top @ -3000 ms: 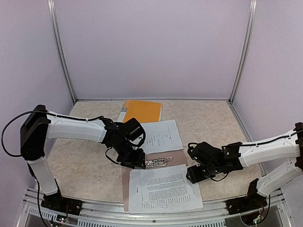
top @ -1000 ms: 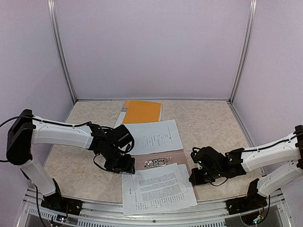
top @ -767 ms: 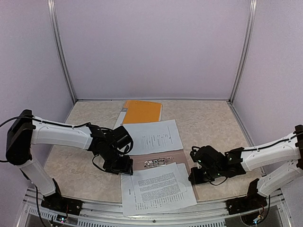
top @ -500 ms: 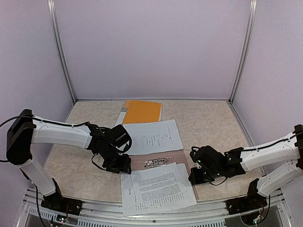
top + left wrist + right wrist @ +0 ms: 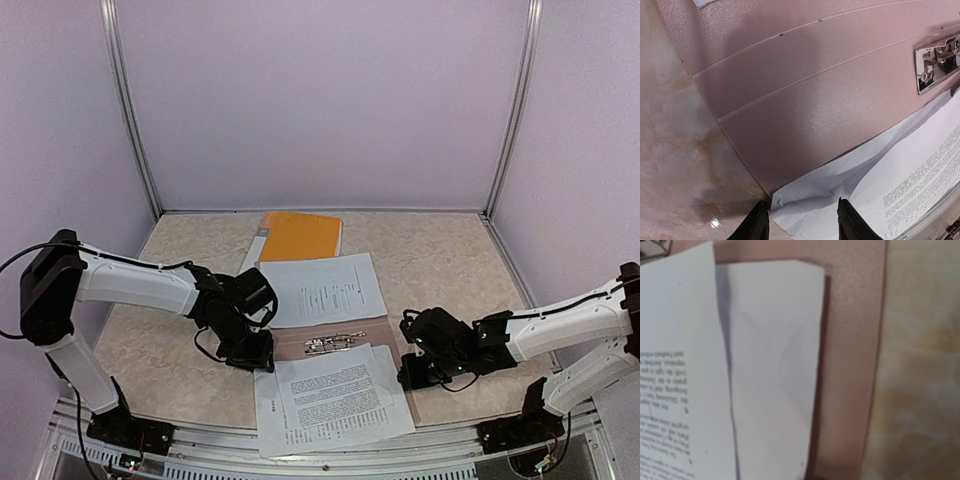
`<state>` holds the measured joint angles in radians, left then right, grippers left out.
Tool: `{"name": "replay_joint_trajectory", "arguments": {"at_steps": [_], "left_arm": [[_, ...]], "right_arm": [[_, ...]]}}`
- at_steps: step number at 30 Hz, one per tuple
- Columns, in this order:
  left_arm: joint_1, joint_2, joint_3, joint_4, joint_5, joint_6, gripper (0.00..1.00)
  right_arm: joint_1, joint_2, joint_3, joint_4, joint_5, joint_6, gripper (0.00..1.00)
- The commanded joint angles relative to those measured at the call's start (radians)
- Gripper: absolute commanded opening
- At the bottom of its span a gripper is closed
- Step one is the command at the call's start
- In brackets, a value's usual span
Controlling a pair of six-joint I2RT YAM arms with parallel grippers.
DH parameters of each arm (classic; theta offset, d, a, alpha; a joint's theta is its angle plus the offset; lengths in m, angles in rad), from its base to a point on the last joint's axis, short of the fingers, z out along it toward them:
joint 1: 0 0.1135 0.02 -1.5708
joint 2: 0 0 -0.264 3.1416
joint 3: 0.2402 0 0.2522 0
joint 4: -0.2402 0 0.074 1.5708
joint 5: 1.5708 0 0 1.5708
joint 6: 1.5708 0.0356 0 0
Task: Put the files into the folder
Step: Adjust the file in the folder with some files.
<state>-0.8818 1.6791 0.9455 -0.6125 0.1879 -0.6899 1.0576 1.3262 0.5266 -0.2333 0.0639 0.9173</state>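
Note:
The taupe folder [image 5: 375, 330] lies open mid-table, its metal clip [image 5: 335, 343] across the middle. The files are white printed sheets: one stack [image 5: 335, 398] on the folder's near half, askew, and one sheet [image 5: 325, 288] on its far half. My left gripper [image 5: 804, 220] is low at the stack's left corner, open, with its fingertips either side of the crumpled paper corner [image 5: 790, 197]. My right gripper [image 5: 412, 375] rests at the folder's right edge. Its fingers do not show in the right wrist view, which looks down on overlapping sheets [image 5: 770, 365] and folder cover [image 5: 850, 365]; it is shut.
An orange folder [image 5: 298, 235] lies at the back, partly under the far sheet. Bare marbled tabletop [image 5: 170, 340] lies left of the folder and more [image 5: 450, 265] to the right. The near stack overhangs the table's front rail [image 5: 330, 450].
The left jaws have narrowed around the paper corner, and that arm has drawn slightly left. The near stack has shifted a little left. The right arm has barely moved.

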Motion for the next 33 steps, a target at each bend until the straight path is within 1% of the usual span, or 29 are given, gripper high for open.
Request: {"name": "replay_joint_trajectory", "arguments": {"at_steps": [1,7,13,18,22,27,33], "left_arm": [[0.009,0.008,-0.021,0.013,0.015,0.012,0.41],[0.014,0.014,-0.03,0.022,0.034,0.013,0.3],[0.016,0.002,-0.027,0.009,0.022,0.012,0.21],[0.02,0.0,-0.023,0.007,0.018,0.018,0.1],[0.021,0.004,-0.014,-0.005,0.006,0.02,0.04],[0.022,-0.008,-0.007,-0.023,-0.013,0.021,0.0],[0.022,-0.019,0.005,-0.042,-0.024,0.023,0.0]], "right_arm": [[-0.008,0.016,0.019,0.0,-0.002,-0.005,0.02],[-0.008,0.016,0.019,0.001,-0.006,-0.005,0.01],[-0.008,0.023,0.02,0.005,-0.008,-0.008,0.01],[-0.008,0.033,0.019,0.011,-0.016,-0.012,0.01],[-0.008,0.029,0.018,0.009,-0.013,-0.011,0.0],[-0.008,0.033,0.019,0.009,-0.014,-0.012,0.0],[-0.008,0.038,0.022,0.009,-0.013,-0.015,0.0]]}}
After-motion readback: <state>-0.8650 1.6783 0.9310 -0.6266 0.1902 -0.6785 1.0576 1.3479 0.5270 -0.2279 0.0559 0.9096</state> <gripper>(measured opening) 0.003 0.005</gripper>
